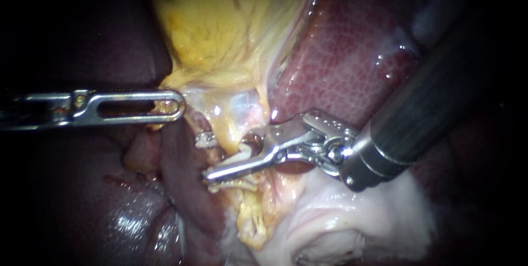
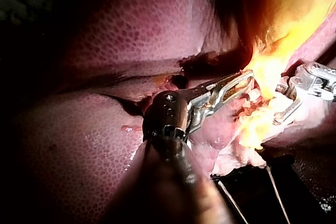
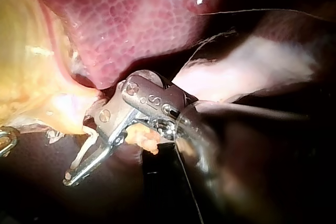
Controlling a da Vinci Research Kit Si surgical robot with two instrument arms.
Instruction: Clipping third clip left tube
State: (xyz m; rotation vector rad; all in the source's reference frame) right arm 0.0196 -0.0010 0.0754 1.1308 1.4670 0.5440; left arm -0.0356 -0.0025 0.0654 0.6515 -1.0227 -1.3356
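My left instrument (image 1: 179,105) comes in flat from the left, its slotted jaws shut on the yellow lower edge of the gallbladder (image 1: 231,24). A yellowish tube (image 1: 226,129) runs down from that edge. My right instrument (image 1: 225,161) reaches in from the right, its jaws open and straddling the tube. One white clip (image 1: 204,139) sits open in the jaws, two more clips on the tube just below them. In the right wrist view the right instrument (image 3: 79,163) shows a gap between its jaws. The left wrist view has the left instrument (image 2: 247,80) touching yellow tissue.
Dark red liver (image 1: 341,68) lies behind and to the right of the gallbladder. Pale white tissue (image 1: 357,216) spreads under the right shaft. More liver (image 1: 126,222) fills the lower left. A thin thread (image 3: 186,182) hangs beside the right instrument.
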